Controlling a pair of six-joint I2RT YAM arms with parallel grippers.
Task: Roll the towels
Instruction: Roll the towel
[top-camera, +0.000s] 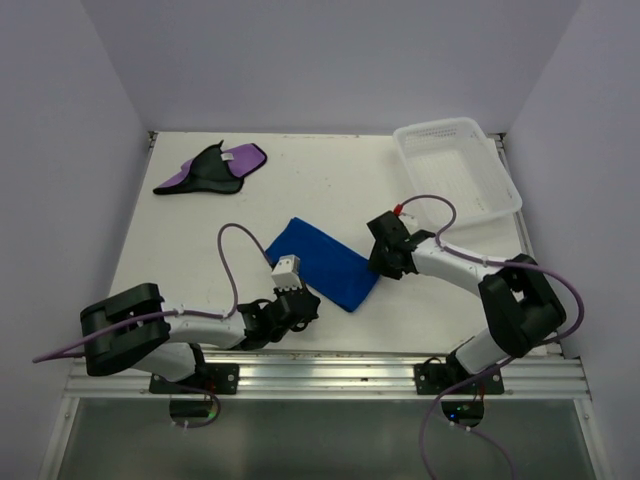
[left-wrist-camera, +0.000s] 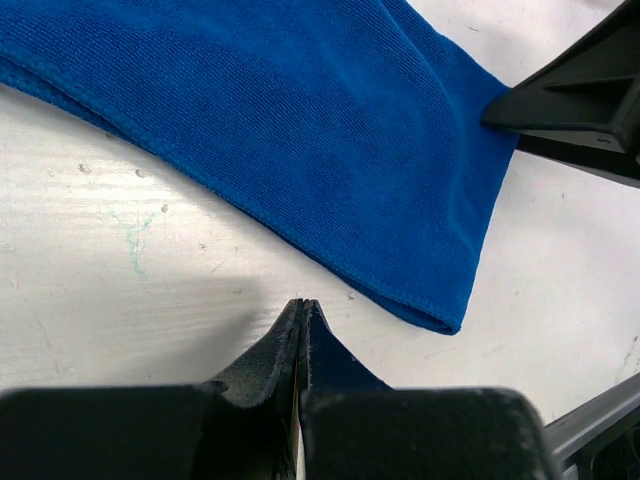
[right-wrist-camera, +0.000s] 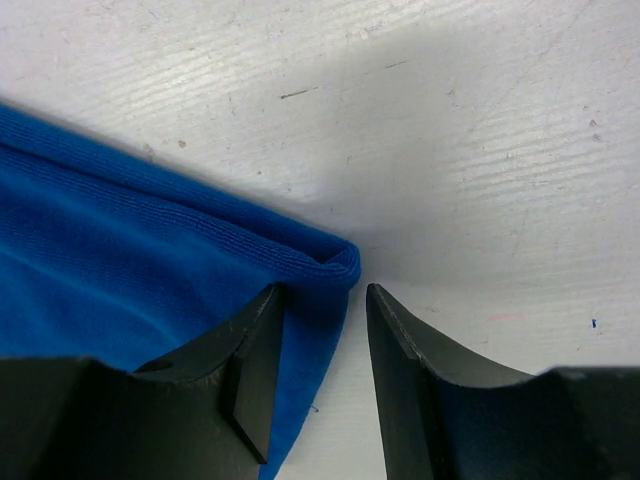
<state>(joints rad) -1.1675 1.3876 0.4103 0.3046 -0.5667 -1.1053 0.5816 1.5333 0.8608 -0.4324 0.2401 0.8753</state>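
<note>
The blue towel (top-camera: 325, 265) lies folded and flat near the middle of the table (top-camera: 330, 180), a long strip whose long axis runs on a diagonal — one short end points toward the far left, the other toward the near right. At that near-right end the right gripper (right-wrist-camera: 323, 292) stands partly open astride the towel's corner: one finger rests over the blue cloth, the other on bare table just beside the hem, with the folded corner in the gap between them and not pinched. The left gripper (left-wrist-camera: 303, 305) has its jaws pressed together on nothing, tips on the bare table just short of the towel's long near edge. The purple towel (top-camera: 240, 160) lies crumpled well apart at the far left, its black side turned up over much of it, long axis roughly across the table; its small white tag (top-camera: 228, 157) is too small to read. The white mesh basket (top-camera: 440, 128) sits at the far right corner, slightly skewed — both towels lie outside it.
</note>
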